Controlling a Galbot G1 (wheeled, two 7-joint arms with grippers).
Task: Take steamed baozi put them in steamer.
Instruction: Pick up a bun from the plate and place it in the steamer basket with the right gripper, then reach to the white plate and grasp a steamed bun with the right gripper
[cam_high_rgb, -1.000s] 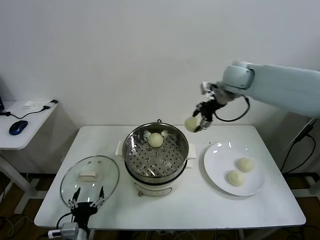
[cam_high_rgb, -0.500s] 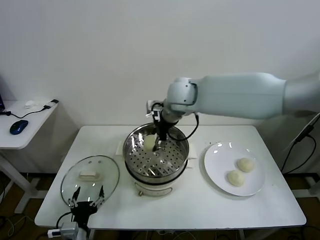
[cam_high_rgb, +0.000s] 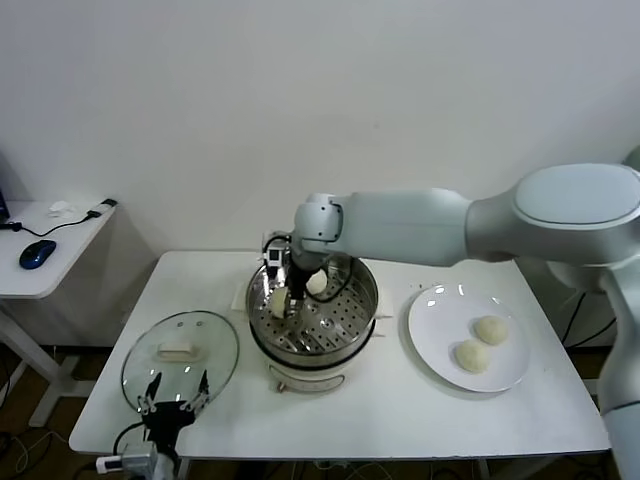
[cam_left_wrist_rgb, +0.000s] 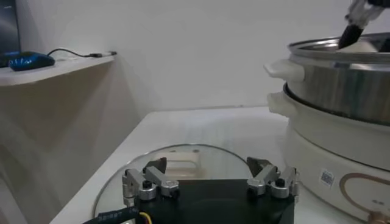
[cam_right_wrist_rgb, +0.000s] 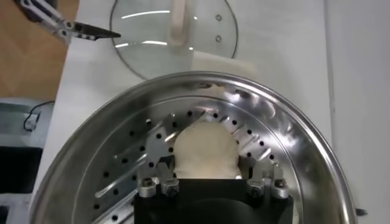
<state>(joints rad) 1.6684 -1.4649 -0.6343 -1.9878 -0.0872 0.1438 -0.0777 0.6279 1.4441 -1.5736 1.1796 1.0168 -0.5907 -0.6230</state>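
The steamer stands mid-table, a shiny pot on a white base. My right gripper reaches down into its left side, shut on a cream-white steamed baozi. In the right wrist view that bun sits low over the perforated tray with a finger against each side, the gripper straddling it. A second baozi lies at the back of the tray. Two more rest on the white plate. My left gripper waits open at the table's front left.
The glass lid with its white handle lies flat left of the steamer, just beyond the left gripper. A side desk with a blue mouse stands further left. A wall closes off the back of the table.
My right arm carried the baozi from above the table's right side leftwards and down into the steamer's left half. The left arm stayed put.
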